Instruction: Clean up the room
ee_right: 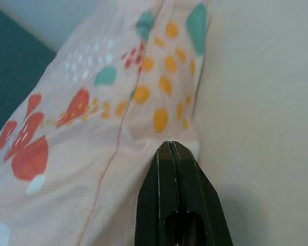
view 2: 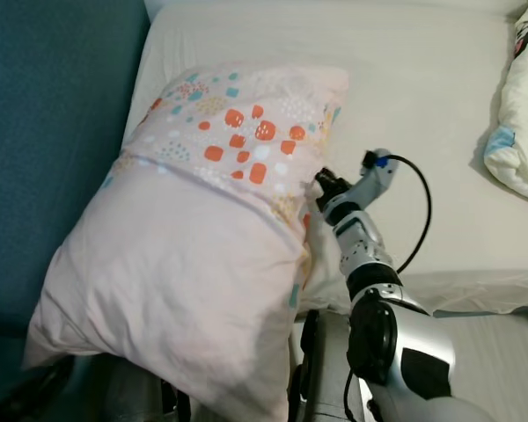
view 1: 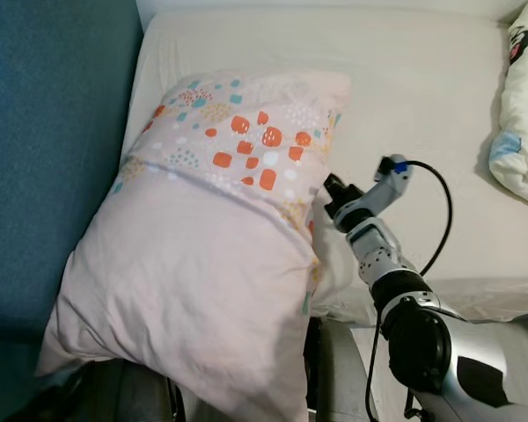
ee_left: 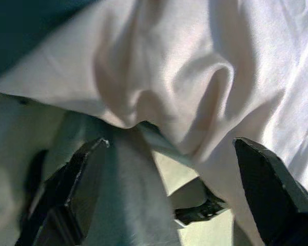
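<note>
White bed [view 1: 422, 97] sheet carries pink pillow [view 1: 202, 264]; right tool [ee_right: 172, 154] pressed together at its 3 o'clock edge, left tool [ee_left: 169, 169] spread apart, partly hidden beneath.

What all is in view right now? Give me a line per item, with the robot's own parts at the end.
Pale pink fabric pillow with orange and teal dots: one, lying at the left side of the bed, its near end hanging over the bed's edge.
White bed sheet: one, covering the mattress.
White printed quilt: one, bunched at the bed's far right.
Blue upholstered wall panel: one, left of the bed.
Black cable: one, looping from the right wrist.
Left gripper: fingers open, under the pillow's fabric.
Right gripper: fingers together, tips at the pillow's right edge.
</note>
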Tool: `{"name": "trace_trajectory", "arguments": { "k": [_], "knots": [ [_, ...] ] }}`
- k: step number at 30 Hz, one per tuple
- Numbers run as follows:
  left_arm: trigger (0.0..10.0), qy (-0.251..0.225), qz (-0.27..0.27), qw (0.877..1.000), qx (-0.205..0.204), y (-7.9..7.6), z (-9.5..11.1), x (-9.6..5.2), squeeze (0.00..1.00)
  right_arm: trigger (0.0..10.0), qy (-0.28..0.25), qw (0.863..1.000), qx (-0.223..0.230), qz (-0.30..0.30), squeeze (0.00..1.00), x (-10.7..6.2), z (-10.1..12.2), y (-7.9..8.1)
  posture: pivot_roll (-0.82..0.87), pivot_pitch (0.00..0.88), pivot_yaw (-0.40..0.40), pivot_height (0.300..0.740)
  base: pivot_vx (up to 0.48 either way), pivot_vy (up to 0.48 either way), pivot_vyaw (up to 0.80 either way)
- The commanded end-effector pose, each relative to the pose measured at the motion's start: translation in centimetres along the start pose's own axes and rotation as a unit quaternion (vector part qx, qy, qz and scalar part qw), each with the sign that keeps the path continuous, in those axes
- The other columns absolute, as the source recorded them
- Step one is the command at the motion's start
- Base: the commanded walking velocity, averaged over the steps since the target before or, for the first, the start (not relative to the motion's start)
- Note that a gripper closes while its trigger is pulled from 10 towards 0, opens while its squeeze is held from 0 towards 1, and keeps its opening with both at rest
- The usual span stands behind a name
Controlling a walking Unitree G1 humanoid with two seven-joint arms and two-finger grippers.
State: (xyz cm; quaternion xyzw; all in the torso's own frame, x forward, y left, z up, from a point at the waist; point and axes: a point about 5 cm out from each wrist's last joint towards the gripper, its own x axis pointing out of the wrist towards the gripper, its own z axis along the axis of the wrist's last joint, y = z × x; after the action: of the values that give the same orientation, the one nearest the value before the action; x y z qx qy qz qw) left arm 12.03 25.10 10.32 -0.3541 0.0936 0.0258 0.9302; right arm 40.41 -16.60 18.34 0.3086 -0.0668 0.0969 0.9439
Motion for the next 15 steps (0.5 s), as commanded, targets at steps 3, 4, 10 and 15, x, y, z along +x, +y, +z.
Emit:
{"name": "trace_trajectory", "arguments": {
  "k": [3, 4, 10, 15],
  "knots": [
    [10.0, 0.027, -0.005, 0.999, -0.046, 0.0, -2.0, 0.4, 1.00, 10.0, 0.011, 0.999, -0.029, 0.010, 0.00, -1.1, -1.6, -0.6, 0.13, 0.392, -0.125, 0.570, 0.000, 0.000, 0.00],
    [10.0, 0.043, -0.014, 0.997, -0.056, -0.2, -3.0, 1.0, 1.00, 10.0, 0.016, 0.998, -0.046, 0.026, 0.00, -1.4, -2.1, -0.4, 0.12, 0.392, -0.126, 0.570, 0.000, 0.000, 0.00],
    [10.0, 0.025, -0.048, 0.991, -0.124, -1.2, -4.2, 3.2, 1.00, 10.0, 0.013, 0.998, -0.036, 0.052, 0.00, -1.8, -2.7, -0.1, 0.09, 0.383, -0.135, 0.570, 0.000, 0.000, 0.00],
    [10.0, 0.023, -0.070, 0.988, -0.133, -2.7, -5.1, 4.5, 1.00, 10.0, 0.002, 0.997, -0.067, 0.039, 0.00, -1.9, -2.4, -0.3, 0.09, 0.381, -0.134, 0.570, 0.000, 0.000, 0.00]
  ]
}}
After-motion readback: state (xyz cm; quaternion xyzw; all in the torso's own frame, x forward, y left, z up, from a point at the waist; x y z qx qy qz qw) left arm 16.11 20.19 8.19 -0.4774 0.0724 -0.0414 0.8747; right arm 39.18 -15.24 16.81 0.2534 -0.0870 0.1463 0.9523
